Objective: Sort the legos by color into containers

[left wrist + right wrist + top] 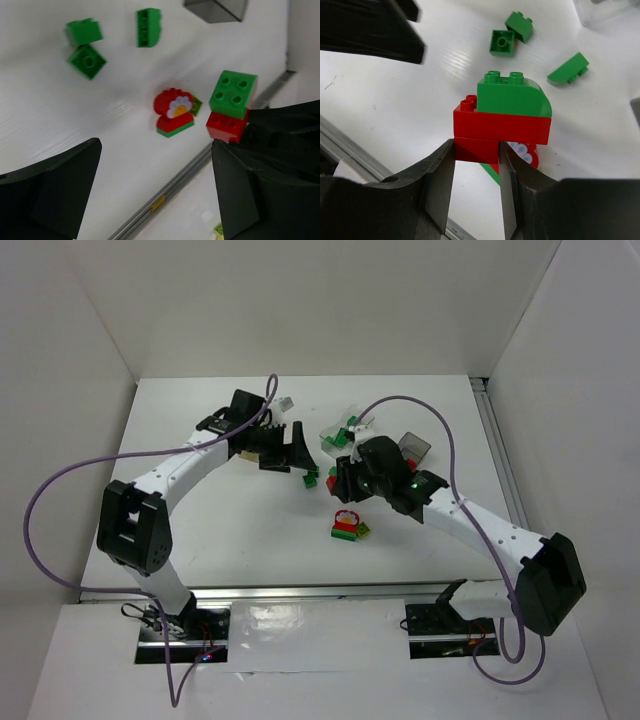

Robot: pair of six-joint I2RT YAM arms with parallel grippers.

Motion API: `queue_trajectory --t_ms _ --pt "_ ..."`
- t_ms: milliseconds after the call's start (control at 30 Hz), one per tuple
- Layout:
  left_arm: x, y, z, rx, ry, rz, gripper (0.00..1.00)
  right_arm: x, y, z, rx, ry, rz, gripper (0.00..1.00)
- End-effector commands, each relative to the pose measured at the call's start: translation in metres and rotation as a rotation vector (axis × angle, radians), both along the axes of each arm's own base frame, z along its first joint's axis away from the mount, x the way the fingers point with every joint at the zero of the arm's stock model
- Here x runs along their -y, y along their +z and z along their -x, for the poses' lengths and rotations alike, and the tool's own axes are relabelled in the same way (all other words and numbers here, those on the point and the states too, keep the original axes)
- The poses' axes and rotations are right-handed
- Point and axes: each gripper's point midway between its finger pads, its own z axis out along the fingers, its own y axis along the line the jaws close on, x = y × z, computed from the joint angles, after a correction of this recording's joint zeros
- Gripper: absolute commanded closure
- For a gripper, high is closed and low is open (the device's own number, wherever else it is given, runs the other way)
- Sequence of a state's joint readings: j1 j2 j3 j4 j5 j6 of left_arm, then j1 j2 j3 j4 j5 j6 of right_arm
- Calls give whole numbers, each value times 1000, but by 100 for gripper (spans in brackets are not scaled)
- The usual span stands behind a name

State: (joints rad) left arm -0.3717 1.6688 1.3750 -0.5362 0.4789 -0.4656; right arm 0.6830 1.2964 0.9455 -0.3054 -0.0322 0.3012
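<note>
Closest to the table's near edge, a flower brick [346, 523] is lying flat. Just beyond it, near the table's middle, the right gripper [476, 152] is clamping the red base of a red-and-green lego stack [502, 117]. The left gripper [155, 145] is hovering with its jaws wide apart. Farther back, loose green legos [502, 42] are lying near the smoky grey tub [413, 447].

Glossy plastic legos [502, 127]; matt white table [60, 115], faintly ribbed, perhaps plastic.
</note>
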Motion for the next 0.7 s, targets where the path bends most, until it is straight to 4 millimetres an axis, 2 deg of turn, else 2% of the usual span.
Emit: queue_trajectory --t_ms 0,67,133,267,400,600,667 --pt "33 22 5 22 -189 210 1 -12 14 9 43 127 -19 76" --pt "40 26 5 32 -221 265 1 -14 20 13 47 153 -30 76" --pt "44 25 13 -8 -237 320 1 -17 24 13 55 169 -36 76" --pt "50 33 11 21 -249 379 1 -19 31 13 67 182 -42 76" --pt "59 21 19 -32 -295 372 1 -20 32 11 67 182 -42 76" --pt "73 12 28 -67 -349 390 11 -19 32 9 71 172 -36 76" --pt "75 17 29 -77 -355 422 14 -19 32 9 71 172 -36 76"
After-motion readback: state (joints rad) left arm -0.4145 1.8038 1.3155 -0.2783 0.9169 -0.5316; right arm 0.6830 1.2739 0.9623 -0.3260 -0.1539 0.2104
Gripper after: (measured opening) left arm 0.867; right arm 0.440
